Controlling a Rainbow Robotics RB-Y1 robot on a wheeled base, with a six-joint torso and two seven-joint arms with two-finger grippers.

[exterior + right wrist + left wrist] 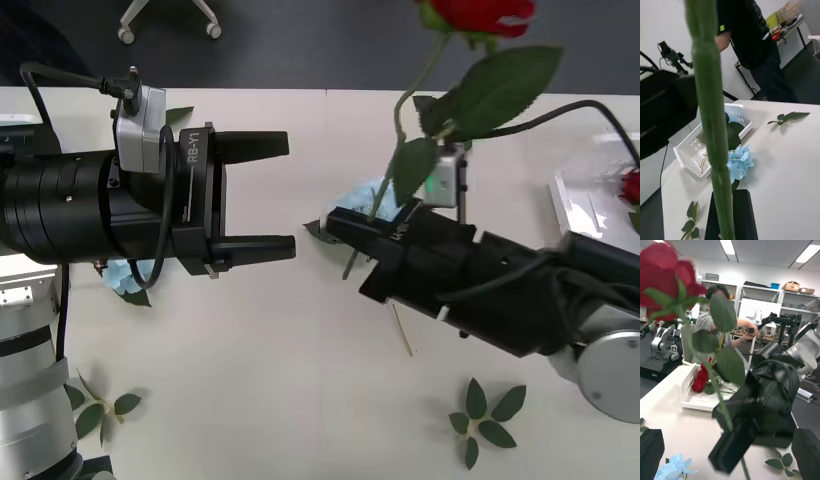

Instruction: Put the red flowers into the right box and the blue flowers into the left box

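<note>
Right gripper (345,228) fingers clamp a red flower (478,14) stem mid-counter; left gripper (290,195) open, empty; two blue flowers (739,162) unboxed.

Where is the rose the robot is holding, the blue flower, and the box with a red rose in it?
red rose (666,281), left wrist view, on its bloom.
blue flower (739,163), right wrist view, on its petals.
right box (688,380), left wrist view, on its side wall.
</note>
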